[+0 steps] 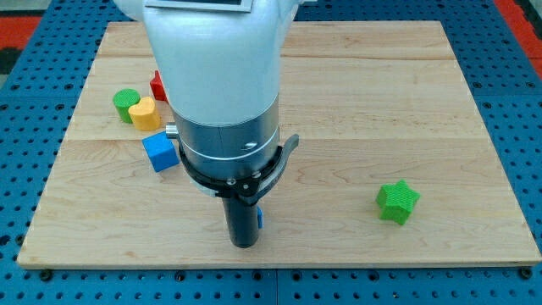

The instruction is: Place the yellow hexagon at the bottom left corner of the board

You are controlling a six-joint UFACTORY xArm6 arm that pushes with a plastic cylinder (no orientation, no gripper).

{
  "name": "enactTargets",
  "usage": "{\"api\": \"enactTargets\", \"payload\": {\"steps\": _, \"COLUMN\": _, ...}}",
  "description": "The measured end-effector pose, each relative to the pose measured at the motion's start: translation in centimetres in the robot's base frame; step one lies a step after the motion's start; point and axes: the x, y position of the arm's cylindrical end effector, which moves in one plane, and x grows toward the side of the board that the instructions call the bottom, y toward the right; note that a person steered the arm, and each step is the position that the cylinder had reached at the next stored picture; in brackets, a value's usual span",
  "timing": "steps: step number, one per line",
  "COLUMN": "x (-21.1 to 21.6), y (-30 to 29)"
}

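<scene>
My arm fills the middle of the view, and its dark rod ends at my tip [244, 244] near the board's bottom edge. The only yellow block [143, 113] in view lies at the upper left, touching a green round block [125, 102]. Its outline looks rounded, and I cannot make out its exact shape. My tip is far to the lower right of it. A sliver of a blue block [260, 219] shows just right of the rod, mostly hidden behind it.
A blue cube [159, 152] lies below the yellow block, beside the arm. A red block [157, 85] is half hidden behind the arm at the upper left. A green star [397, 202] sits at the lower right. The wooden board [381, 93] lies on a blue surface.
</scene>
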Motion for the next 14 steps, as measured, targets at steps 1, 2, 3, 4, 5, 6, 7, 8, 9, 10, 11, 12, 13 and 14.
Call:
{"api": "enactTargets", "payload": {"steps": 1, "x": 0.0, "y": 0.0}}
{"api": "enactTargets", "payload": {"steps": 2, "x": -0.2, "y": -1.7}}
{"api": "enactTargets", "payload": {"steps": 3, "x": -0.2, "y": -4.5}}
{"api": "enactTargets", "payload": {"steps": 4, "x": -0.3, "y": -5.8}}
{"api": "enactTargets", "payload": {"steps": 5, "x": -3.1, "y": -12.9}}
{"api": "enactTargets", "payload": {"steps": 6, "x": -6.8, "y": -13.3}}
{"api": "enactTargets", "payload": {"steps": 7, "x": -9.7, "y": -10.9}}
{"api": "enactTargets", "payload": {"steps": 8, "x": -12.9, "y": -8.2}}
{"api": "enactTargets", "payload": {"steps": 9, "x": -14.8, "y": -4.5}}
{"api": "enactTargets", "payload": {"steps": 10, "x": -17.8, "y": -1.4}}
{"api": "enactTargets", "payload": {"steps": 11, "x": -22.6, "y": -0.6}}
{"api": "enactTargets", "payload": {"steps": 12, "x": -24.6, "y": -3.0}}
{"api": "enactTargets", "payload": {"steps": 13, "x": -23.2, "y": -4.8}}
{"api": "enactTargets", "payload": {"steps": 14, "x": -21.4, "y": -5.8}}
